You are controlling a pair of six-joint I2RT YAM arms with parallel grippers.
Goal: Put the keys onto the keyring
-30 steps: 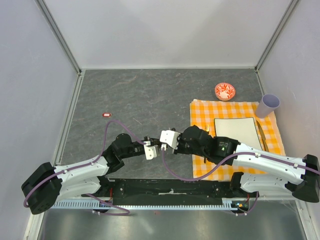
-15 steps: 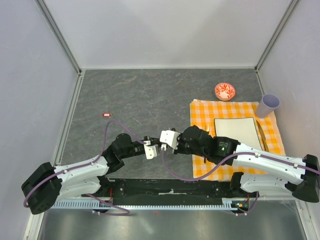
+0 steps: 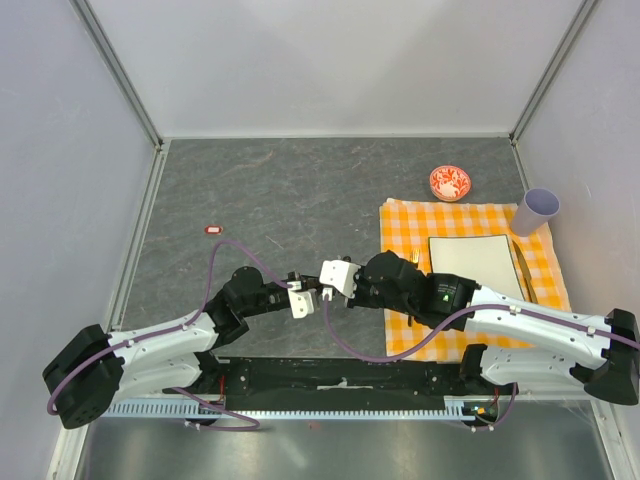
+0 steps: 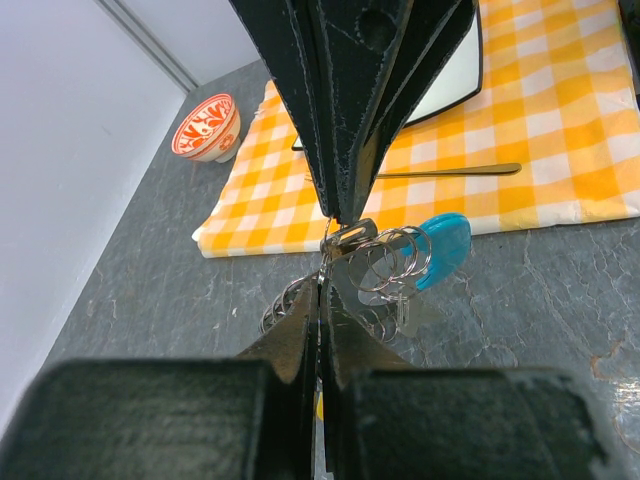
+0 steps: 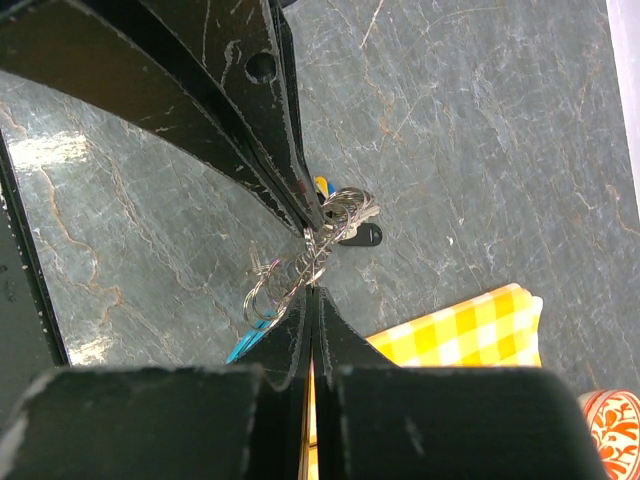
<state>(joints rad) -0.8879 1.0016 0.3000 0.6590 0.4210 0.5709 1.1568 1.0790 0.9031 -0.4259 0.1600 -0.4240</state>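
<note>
My two grippers meet tip to tip well above the grey table, left of the cloth. The left gripper (image 3: pixel 317 298) (image 4: pixel 322 282) is shut on the keyring (image 4: pixel 385 262), a bunch of thin metal rings with a cyan piece (image 4: pixel 446 246). From the other side the right gripper (image 3: pixel 328 293) (image 5: pixel 312 290) is shut on the same rings (image 5: pixel 285 272). The keys (image 5: pixel 350 208) hang bunched at the pinch point, one with a black head (image 5: pixel 366 235). A blue head (image 5: pixel 320 185) peeks out behind the left fingers. The cyan piece (image 5: pixel 243 347) dangles below the right fingers.
An orange checked cloth (image 3: pixel 405 225) lies to the right with a white plate (image 3: pixel 472 262) and a fork (image 4: pixel 450 171) on it. A red-and-white bowl (image 3: pixel 449 182) sits behind it, with a lilac cup (image 3: pixel 537 210) at the far right. A small red item (image 3: pixel 213 229) lies at left.
</note>
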